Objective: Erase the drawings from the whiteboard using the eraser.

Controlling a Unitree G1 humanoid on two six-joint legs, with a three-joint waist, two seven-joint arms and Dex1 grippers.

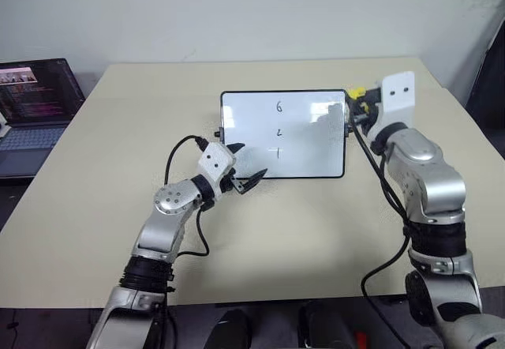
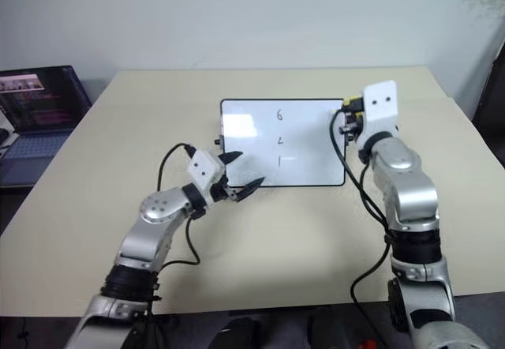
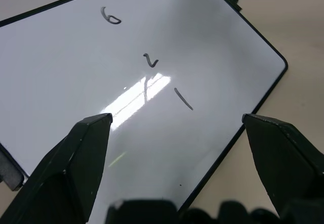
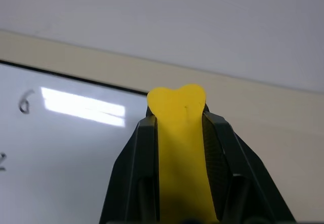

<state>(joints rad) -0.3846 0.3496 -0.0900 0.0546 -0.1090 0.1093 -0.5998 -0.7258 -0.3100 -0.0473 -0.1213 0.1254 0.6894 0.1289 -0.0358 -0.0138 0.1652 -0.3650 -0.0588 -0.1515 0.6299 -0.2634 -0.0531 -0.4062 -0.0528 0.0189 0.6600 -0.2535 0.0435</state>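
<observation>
Left arm: I reach forward from low on my left, elbow bent, forearm angling inward.
Left wrist: turned so that the pincer points forward and toward my right, about level.
Left pincer (image 1: 246,171): my two black fingers (image 3: 76,163) stand wide apart, with nothing between them.
Right arm: raised on my right, upper arm climbing, forearm stretched forward.
Right wrist: lifted higher than my left, its white housing facing the head camera.
Right pincer (image 4: 177,127): my fingers are pressed against both sides of the yellow eraser (image 4: 178,133), whose end sticks out past my fingertips.
</observation>
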